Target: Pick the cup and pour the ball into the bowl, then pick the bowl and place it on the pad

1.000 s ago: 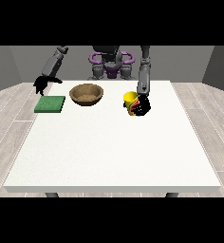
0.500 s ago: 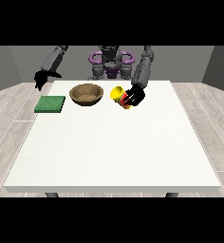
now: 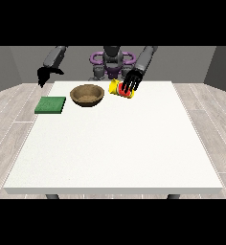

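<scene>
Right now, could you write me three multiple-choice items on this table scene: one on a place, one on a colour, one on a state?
1. Where is the green pad?
A. At the view's left of the wooden bowl
B. Inside the bowl
C. At the table's near edge

2. What colour is the cup?
A. Blue
B. Yellow with red
C. White

3. How is the cup?
A. Upright on the table
B. Tipped towards the bowl, held by the hand at the view's right
C. On the pad

Key: 1 A, pad lies beside the bowl; 2 B, both colours show; 3 B, fingers wrap it tilted.
</scene>
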Controlling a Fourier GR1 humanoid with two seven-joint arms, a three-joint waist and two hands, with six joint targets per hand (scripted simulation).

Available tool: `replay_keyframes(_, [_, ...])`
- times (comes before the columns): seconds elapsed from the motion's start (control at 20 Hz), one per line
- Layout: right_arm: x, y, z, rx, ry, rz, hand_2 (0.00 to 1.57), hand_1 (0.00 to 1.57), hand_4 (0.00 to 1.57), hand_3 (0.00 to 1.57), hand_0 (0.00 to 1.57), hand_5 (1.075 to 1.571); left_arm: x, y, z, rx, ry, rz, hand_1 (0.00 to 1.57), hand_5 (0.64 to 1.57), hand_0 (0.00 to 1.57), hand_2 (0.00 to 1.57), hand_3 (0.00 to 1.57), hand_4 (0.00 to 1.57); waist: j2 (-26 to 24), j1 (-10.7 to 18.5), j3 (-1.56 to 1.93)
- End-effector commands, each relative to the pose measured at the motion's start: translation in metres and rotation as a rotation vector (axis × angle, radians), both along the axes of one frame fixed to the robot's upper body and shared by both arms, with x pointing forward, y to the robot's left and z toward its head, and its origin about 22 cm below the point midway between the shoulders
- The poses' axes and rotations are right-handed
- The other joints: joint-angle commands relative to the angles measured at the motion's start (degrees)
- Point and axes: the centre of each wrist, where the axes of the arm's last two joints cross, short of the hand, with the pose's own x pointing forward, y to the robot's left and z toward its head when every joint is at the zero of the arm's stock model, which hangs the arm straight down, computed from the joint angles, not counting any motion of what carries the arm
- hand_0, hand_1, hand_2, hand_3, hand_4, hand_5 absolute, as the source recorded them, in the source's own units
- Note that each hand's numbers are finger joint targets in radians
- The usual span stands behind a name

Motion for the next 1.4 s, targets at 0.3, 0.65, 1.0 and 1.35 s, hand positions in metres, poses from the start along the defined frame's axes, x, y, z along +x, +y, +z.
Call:
replay_keyframes(0.3, [-0.056, -0.045, -0.043, 0.026, 0.098, -0.167, 0.29, 0.00, 0.40, 0.26, 0.00, 1.542, -0.018, -0.128, 0.028, 0.264, 0.133, -0.168, 1.13, 1.539, 1.13, 1.57, 1.49, 0.90, -7.12, 8.86, -0.22])
replay_keyframes(0.65, [-0.066, -0.078, -0.035, 0.027, 0.064, -0.231, 0.29, 0.00, 0.41, 0.37, 0.00, 1.537, -0.032, -0.162, 0.059, 0.441, 0.029, -0.241, 0.00, 1.534, 0.00, 1.57, 1.52, 0.80, -4.50, 12.42, -0.21])
replay_keyframes(1.0, [-0.071, -0.070, -0.043, 0.028, 0.106, -0.157, 0.17, 0.00, 0.40, 0.34, 0.00, 1.532, -0.033, -0.170, 0.080, 0.551, 0.021, -0.199, 0.00, 1.525, 0.00, 1.57, 1.57, 0.56, -6.15, 9.63, -0.27])
replay_keyframes(1.35, [-0.058, -0.058, -0.039, 0.025, 0.055, -0.178, 0.12, 0.00, 0.42, 0.26, 0.00, 1.530, -0.037, -0.168, 0.074, 0.742, 0.001, -0.266, 0.06, 1.566, 0.06, 1.57, 1.57, 0.81, -3.38, 9.65, -0.27])
